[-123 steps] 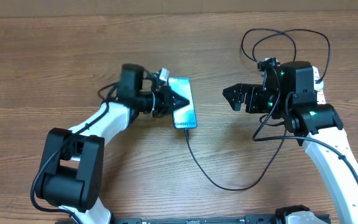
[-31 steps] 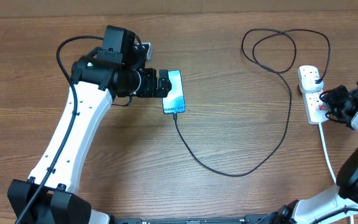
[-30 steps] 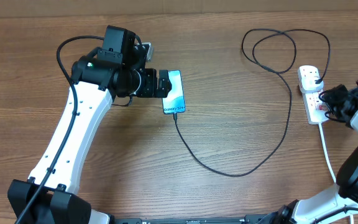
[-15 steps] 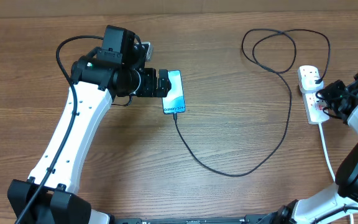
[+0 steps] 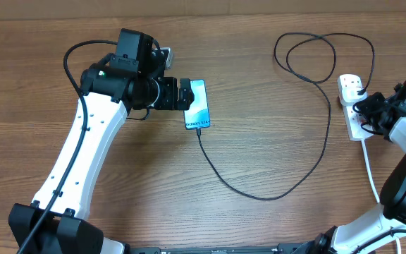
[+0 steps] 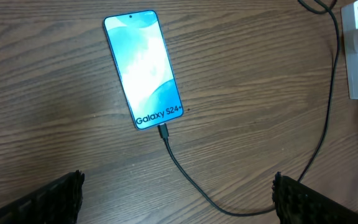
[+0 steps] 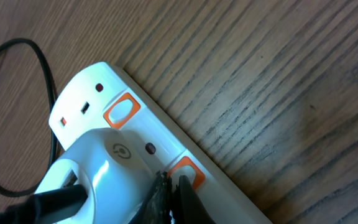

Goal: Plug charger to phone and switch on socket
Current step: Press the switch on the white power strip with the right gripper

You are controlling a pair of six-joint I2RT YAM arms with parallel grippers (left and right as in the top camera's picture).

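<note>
Right gripper (image 7: pixel 171 190) is pinched shut, empty, tips right at the power strip's (image 7: pixel 92 93) orange switch (image 7: pixel 187 169) — press straight down, don't shove the strip. Phone (image 6: pixel 144 68) lies mid-table with the charger cable (image 5: pixel 259 194) plugged in — left gripper (image 6: pixel 178 198) hangs wide open, empty.

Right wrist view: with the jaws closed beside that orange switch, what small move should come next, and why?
Probably nudge the right gripper onto the orange switch and press it down. Its jaws are shut with the tips at that switch on the socket, and the charger is already in the phone.
</note>
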